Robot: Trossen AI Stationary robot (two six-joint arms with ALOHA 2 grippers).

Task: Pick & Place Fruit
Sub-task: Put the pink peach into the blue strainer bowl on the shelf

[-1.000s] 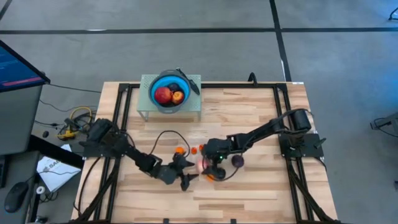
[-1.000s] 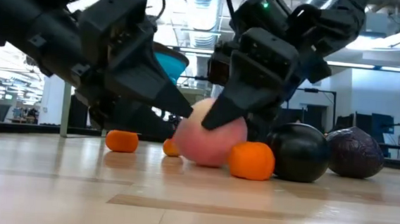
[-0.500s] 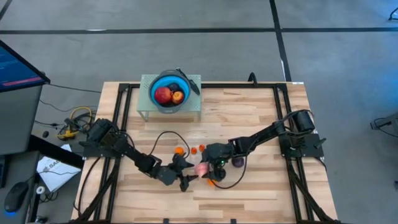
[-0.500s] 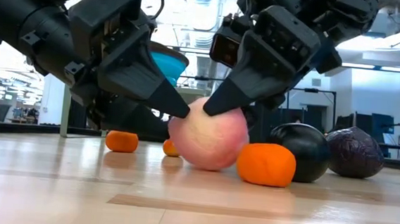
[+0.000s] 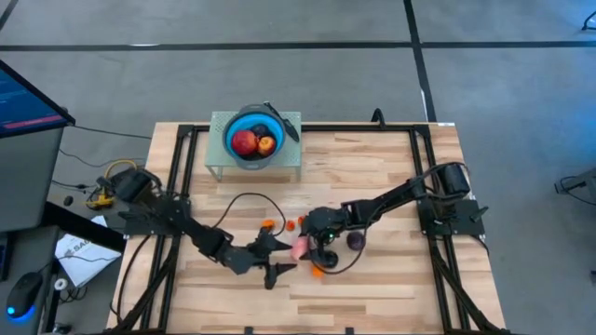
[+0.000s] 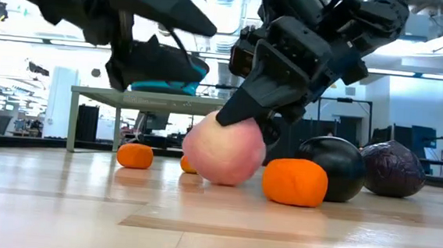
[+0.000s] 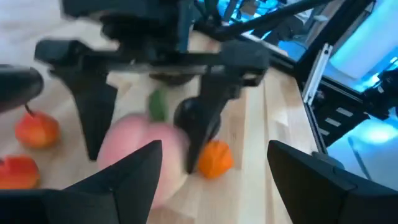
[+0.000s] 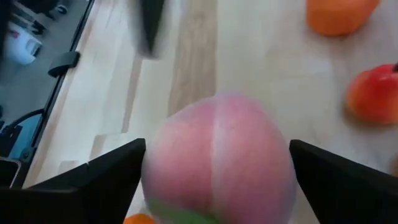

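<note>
The pink peach (image 6: 224,149) sits on the wood table, between the fingers of my right gripper (image 8: 217,155), which leans down over it (image 5: 300,247). My left gripper (image 6: 203,48) hangs open in the air to the peach's left, raised off the table (image 5: 272,258); in its wrist view (image 7: 217,162) it faces the peach (image 7: 140,158) without touching it. Beside the peach lie an orange (image 6: 295,182), a black plum (image 6: 329,167) and a purple plum (image 6: 394,169). Two tiny oranges (image 6: 135,155) rest farther back. My right gripper is open, with the peach loosely between its two fingers, one on each flank (image 8: 152,168). It comes slanting down from above and from the table's right. One finger (image 6: 242,110) lies on the peach's upper side. The peach stands with its underside on the table.
A blue bowl (image 5: 253,138) holding a red apple and another fruit stands on a grey stand at the far edge. Small oranges (image 5: 268,224) lie far of the grippers, another orange (image 5: 317,270) near of them. A black cable loops across the boards. Open wood lies toward the near edge.
My left gripper, whose finger lay against the peach's left side, has risen clear of it and hangs above the table. The peach and the orange beside it first slid toward the near edge. My right gripper has stayed over the peach.
</note>
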